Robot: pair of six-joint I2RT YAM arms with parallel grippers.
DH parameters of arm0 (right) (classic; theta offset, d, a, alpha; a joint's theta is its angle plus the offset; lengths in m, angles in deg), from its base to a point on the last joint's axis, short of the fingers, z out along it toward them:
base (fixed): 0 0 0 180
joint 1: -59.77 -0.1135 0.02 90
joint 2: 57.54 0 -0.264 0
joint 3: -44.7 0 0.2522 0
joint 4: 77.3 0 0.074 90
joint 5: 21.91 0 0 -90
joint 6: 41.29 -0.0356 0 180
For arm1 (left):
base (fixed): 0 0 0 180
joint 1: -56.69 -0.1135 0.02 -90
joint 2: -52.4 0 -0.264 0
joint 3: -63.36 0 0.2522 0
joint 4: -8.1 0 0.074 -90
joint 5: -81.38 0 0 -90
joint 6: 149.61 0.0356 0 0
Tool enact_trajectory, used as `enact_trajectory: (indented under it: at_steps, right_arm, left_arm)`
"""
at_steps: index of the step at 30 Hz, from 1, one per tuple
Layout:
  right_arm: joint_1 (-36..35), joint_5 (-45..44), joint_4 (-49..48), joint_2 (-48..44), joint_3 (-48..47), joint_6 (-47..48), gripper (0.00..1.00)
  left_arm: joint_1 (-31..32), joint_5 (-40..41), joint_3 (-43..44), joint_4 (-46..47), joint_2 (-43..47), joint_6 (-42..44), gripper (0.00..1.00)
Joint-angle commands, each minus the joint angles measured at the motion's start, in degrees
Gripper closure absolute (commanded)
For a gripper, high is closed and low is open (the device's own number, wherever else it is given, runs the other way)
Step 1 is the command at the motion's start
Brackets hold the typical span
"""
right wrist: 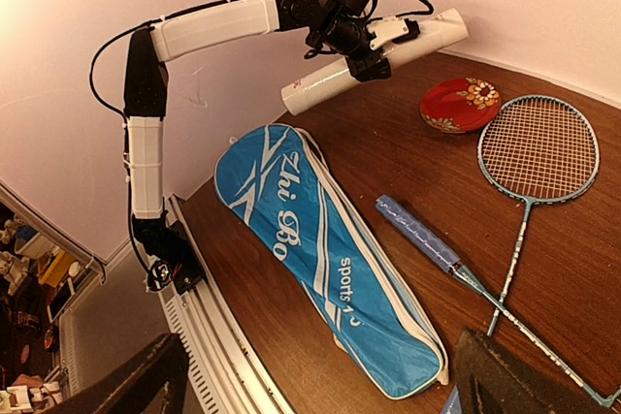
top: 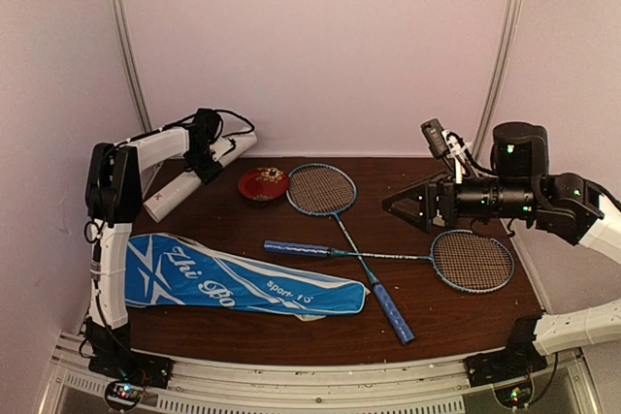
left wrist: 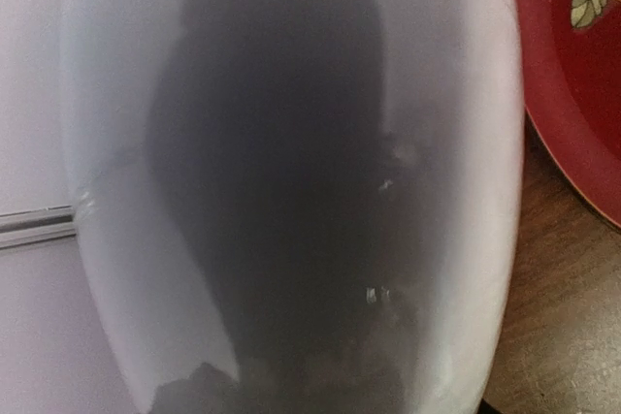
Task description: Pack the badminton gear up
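My left gripper [top: 208,164] is shut on the long white tube [top: 199,177] and holds it tilted above the table's back left corner; the tube [left wrist: 291,191] fills the left wrist view. Two thin rackets lie crossed mid-table: one head [top: 322,189] near the back with its blue handle [top: 393,312] toward the front, the other head [top: 473,261] at the right with its handle [top: 299,249] pointing left. The blue racket bag [top: 233,278] lies flat at the front left. My right gripper [top: 398,206] hovers open and empty above the right side, its fingers [right wrist: 146,385] well clear of the bag [right wrist: 330,259].
A small red round dish [top: 263,183] sits at the back, between the tube and the far racket head, also seen as the dish [right wrist: 459,106] in the right wrist view. Pale walls close in the table on three sides. A metal rail [top: 291,380] runs along the near edge.
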Motion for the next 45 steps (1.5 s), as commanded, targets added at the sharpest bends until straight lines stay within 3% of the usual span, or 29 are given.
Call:
enact_trajectory:
  at_steps: [1,5,19,28,33,35,39,45]
  right_arm:
    - [0.49,1.09,-2.02,0.69,0.76,-0.65,0.02]
    - [0.69,1.34,-2.11,1.53,0.90,-0.44,0.02]
    - [1.90,3.38,-2.42,3.42,0.58,-0.30,0.02]
    - [1.96,2.70,-1.94,8.16,0.13,0.94,0.02]
    - [2.06,2.73,-1.78,14.49,-0.97,2.05,0.06]
    - [2.08,3.14,-2.14,17.43,-1.23,2.39,0.10]
    - [2.03,3.52,-2.06,23.84,-2.31,3.08,0.16]
    - [1.99,4.42,-2.15,34.23,-4.30,4.44,0.21]
  left_arm:
    - [-1.09,0.98,5.84,0.46,-2.82,1.83,0.47]
    - [-1.55,1.12,8.77,-0.17,-6.35,2.56,0.43]
    - [-2.31,-0.21,11.37,-0.19,-7.63,0.29,0.12]
    - [-2.24,-1.55,6.50,-0.27,3.93,-6.92,0.04]
    - [-2.11,-3.88,-4.72,1.01,15.20,-15.43,0.02]
    - [-1.02,-4.94,-15.47,5.33,21.49,-18.93,0.02]
    - [5.49,-1.54,-32.46,11.26,35.40,-25.93,0.02]
    - [14.47,-0.54,-53.87,11.28,51.83,-47.00,0.02]
